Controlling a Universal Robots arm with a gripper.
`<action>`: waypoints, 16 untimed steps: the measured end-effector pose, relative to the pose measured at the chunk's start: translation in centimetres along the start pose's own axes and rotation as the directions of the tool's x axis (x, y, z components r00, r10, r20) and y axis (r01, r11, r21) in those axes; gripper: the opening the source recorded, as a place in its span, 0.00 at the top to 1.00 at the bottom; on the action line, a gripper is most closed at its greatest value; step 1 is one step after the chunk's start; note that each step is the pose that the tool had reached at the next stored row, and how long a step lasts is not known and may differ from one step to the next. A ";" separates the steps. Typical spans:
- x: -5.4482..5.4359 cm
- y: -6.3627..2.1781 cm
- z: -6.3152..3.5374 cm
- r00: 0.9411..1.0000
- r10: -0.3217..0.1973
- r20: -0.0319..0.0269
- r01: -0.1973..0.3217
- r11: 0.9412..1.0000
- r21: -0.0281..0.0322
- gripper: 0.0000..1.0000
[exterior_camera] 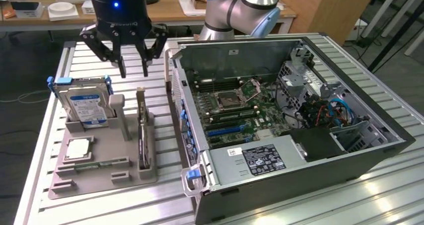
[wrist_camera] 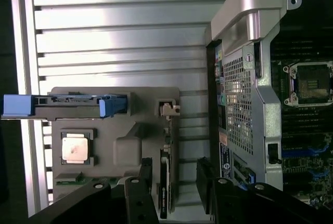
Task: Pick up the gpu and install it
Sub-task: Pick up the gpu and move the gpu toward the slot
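The gpu [exterior_camera: 142,140] is a thin dark card standing on edge in a slot of the grey holder tray [exterior_camera: 99,178], with its pale bracket at the far end. My gripper [exterior_camera: 134,72] hangs open above the far end of the tray, clear of the card, holding nothing. In the wrist view the gpu [wrist_camera: 165,187] lies below and between the two black fingers [wrist_camera: 147,182], nearer one of them, with my gripper [wrist_camera: 177,193] spread around it.
An open computer case [exterior_camera: 285,185] with its motherboard [exterior_camera: 232,111] exposed stands at the exterior view's right of the tray. On the tray, a hard drive [exterior_camera: 84,106] with a blue-white label stands upright and a processor chip [exterior_camera: 78,148] lies flat. The table [exterior_camera: 99,56] is ribbed metal.
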State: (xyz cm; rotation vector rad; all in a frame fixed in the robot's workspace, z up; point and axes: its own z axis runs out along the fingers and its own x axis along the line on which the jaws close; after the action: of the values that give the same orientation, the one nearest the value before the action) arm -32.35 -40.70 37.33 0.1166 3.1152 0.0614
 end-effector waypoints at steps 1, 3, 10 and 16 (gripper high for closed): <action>0.0 -0.07 0.00 1.000 0.000 0.000 0.000 1.000 0.000 0.53; 0.0 -0.19 0.01 1.000 0.000 0.000 0.000 1.000 0.000 0.53; 0.0 -0.43 0.05 1.000 0.000 0.000 0.000 1.000 0.000 0.53; 0.0 -0.60 0.10 1.000 0.000 0.000 0.000 1.000 0.000 0.53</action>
State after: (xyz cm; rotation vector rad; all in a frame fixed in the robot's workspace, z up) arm -32.35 -41.30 37.20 0.1169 3.1151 0.0615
